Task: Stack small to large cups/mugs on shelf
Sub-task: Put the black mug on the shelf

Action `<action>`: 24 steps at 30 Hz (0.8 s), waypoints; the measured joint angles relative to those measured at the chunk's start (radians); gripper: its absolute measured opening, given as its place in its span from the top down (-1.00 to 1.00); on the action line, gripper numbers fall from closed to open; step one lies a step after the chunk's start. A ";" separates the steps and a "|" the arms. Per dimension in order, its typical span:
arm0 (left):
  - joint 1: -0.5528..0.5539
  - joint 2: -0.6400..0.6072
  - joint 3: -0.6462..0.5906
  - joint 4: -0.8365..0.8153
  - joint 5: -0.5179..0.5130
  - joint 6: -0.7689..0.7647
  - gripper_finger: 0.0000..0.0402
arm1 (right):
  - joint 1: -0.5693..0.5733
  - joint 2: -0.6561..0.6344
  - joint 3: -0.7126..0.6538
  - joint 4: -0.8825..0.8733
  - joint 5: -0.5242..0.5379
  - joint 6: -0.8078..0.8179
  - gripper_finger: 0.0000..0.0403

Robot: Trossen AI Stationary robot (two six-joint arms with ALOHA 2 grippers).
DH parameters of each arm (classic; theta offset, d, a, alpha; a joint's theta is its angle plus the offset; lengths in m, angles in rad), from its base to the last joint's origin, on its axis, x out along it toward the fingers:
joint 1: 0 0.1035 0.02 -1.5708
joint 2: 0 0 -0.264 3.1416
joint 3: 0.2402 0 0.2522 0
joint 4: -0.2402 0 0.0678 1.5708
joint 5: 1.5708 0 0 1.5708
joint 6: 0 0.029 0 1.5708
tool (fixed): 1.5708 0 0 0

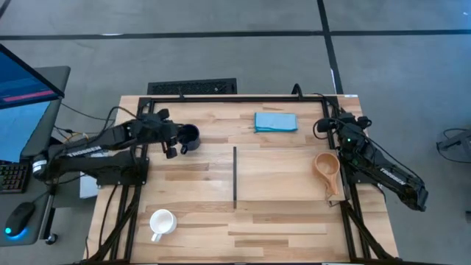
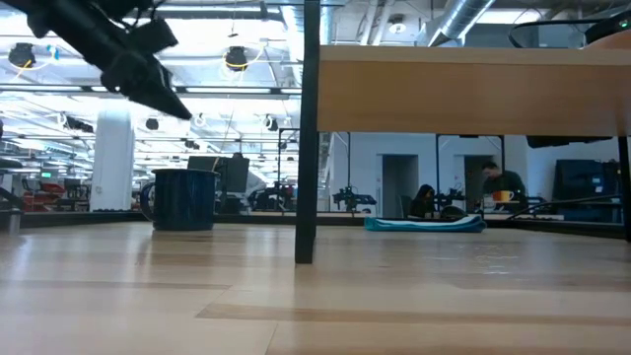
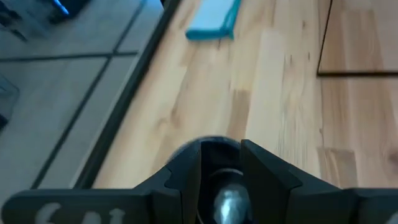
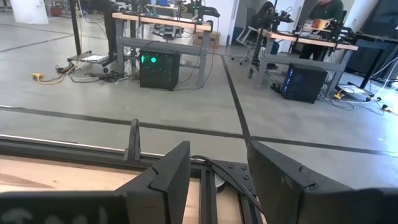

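Left end effector [image 1: 175,144] beside black mug [image 1: 189,137], spread unclear, no legible writing

The black mug [image 2: 185,199] stands on the table [image 2: 315,296] left of the shelf's dark upright [image 2: 308,133], blue cloth [image 2: 424,224] beyond.

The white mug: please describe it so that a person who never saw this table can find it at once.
Look at the pale wooden table from above and go to its near left corner, on the left arm's side. There the white mug stands alone, away from both arms. It is the only white cup; the black mug and the wooden cup are darker.
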 joint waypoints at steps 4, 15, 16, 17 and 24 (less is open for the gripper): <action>0.000 0.084 0.000 -0.001 -0.002 -0.012 0.47 | 0.000 0.000 0.000 0.000 0.000 0.000 0.10; 0.000 0.260 0.000 0.001 0.006 -0.054 0.47 | 0.000 0.000 0.000 0.000 0.000 0.000 0.10; 0.000 0.270 0.000 0.001 0.019 -0.059 0.47 | 0.000 0.000 0.000 0.000 0.000 0.000 0.10; 0.000 0.278 0.000 0.001 0.029 -0.061 0.47 | 0.000 0.000 0.000 0.000 0.000 0.000 0.10; 0.000 0.296 0.000 0.017 0.055 -0.078 0.47 | 0.000 0.000 0.000 0.000 0.000 0.000 0.10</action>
